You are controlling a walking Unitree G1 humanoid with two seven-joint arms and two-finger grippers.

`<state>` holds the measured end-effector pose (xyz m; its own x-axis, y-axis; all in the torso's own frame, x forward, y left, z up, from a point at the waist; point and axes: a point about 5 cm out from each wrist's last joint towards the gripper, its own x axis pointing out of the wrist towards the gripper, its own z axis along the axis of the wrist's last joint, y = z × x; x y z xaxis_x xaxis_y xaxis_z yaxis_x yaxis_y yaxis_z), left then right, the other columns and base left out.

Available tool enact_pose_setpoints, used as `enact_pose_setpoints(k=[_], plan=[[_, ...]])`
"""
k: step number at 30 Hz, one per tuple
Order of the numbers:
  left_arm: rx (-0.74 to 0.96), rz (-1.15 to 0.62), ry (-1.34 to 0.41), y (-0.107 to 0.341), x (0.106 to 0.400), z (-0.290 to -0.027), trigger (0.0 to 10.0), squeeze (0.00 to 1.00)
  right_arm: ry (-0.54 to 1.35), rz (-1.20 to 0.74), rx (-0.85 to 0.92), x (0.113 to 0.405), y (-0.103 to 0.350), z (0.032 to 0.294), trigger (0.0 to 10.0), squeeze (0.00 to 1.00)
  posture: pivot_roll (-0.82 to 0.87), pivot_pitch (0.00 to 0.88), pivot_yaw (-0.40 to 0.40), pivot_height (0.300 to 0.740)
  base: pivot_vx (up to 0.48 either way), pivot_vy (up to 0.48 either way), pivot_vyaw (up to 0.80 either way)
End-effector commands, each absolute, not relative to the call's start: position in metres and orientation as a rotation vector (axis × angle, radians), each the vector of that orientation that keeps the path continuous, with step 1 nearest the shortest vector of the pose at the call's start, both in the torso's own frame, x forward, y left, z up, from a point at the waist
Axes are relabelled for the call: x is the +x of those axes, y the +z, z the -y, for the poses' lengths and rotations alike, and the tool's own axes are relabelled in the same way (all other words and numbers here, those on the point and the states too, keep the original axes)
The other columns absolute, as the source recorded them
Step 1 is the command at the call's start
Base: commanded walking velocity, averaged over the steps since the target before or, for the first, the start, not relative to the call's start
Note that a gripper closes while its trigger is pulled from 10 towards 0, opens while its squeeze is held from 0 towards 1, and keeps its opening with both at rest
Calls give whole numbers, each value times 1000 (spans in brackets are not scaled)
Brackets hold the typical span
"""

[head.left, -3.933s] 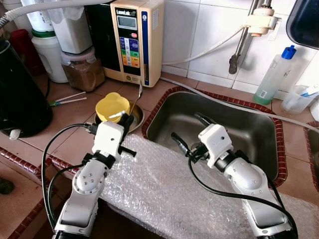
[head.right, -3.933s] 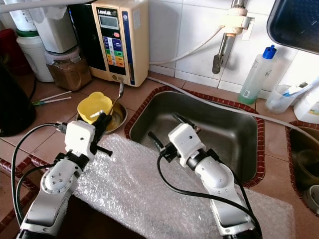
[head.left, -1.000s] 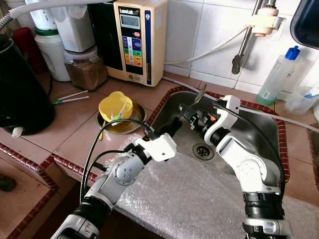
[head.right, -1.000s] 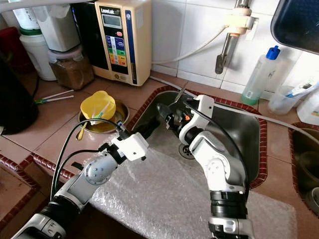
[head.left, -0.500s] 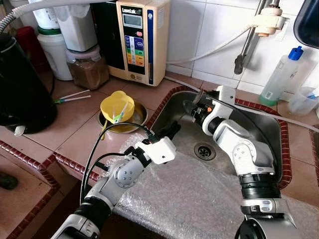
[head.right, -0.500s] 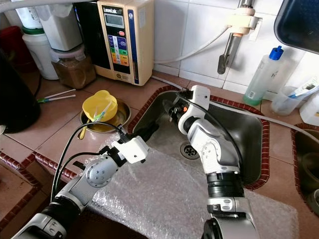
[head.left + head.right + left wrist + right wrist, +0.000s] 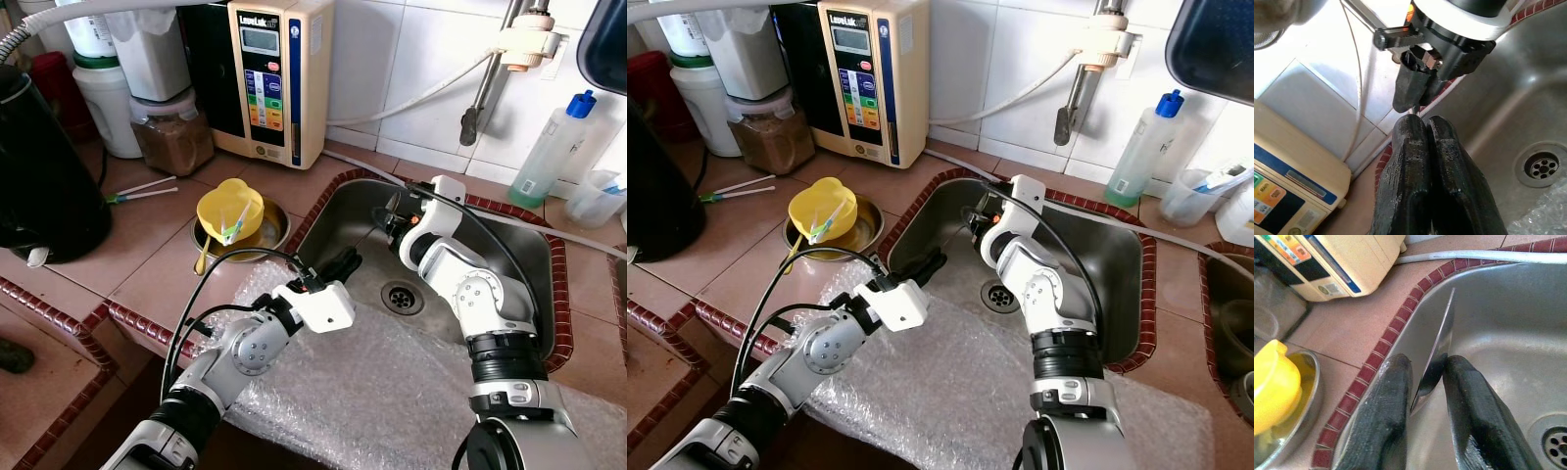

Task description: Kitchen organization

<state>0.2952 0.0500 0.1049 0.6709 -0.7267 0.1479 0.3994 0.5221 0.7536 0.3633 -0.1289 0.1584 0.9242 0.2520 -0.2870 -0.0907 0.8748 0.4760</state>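
Tiled kitchen table, sink [image 7: 509, 257]: right tool [image 7: 1425, 396] grasping spoon [image 7: 1439, 352] over sink's left, unplaced; left tool [image 7: 1425, 161] clenched on spoon's handle, near.

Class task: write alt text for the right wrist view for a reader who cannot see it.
The right gripper pinches a metal spoon between two black fingers over a steel sink. A yellow bowl sits on the tiled counter beside it.
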Motion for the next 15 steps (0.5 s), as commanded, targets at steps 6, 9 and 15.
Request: enact_pose_setpoints(k=[6, 9, 15], plan=[[749, 623, -639, 126, 299, -45, 10000, 0, 85, -435, 522, 360, 143, 148, 0, 0, -35, 0, -5, 740, 0, 0, 0], [755, 629, -631, 127, 299, -45, 10000, 0, 95, -436, 521, 360, 144, 148, 0, 0, -33, 0, -7, 740, 0, 0, 0], [759, 630, -597, 128, 301, -50, 10000, 0, 111, -439, 532, 359, 144, 142, 0, 0, -26, 0, -9, 740, 0, 0, 0]])
